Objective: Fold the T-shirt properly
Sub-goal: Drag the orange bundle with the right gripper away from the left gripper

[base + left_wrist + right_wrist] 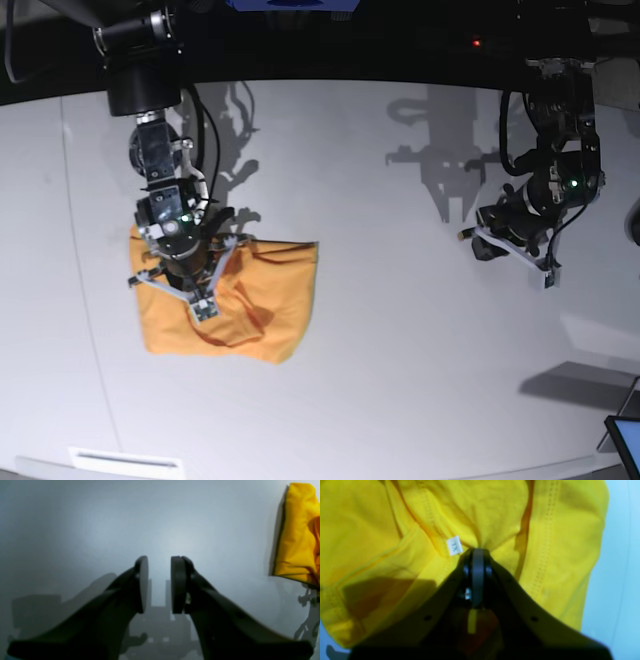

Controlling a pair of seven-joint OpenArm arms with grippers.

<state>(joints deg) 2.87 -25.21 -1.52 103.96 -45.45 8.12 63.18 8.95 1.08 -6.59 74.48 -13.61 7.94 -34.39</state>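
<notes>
My right gripper (478, 555) pinches the T-shirt (250, 300) near its size tag (454, 545), apparently to steer the bundle lying on the white table (400, 380), while my left gripper (159, 583) hangs well apart, jaws parted and empty.

The right claw (478, 555) (jaws pressed together) pinches the T-shirt (495, 517), its arm hanging from twelve o'clock. The left claw (159, 585) hovers at three o'clock, jaws slightly parted, holding nothing.
</notes>
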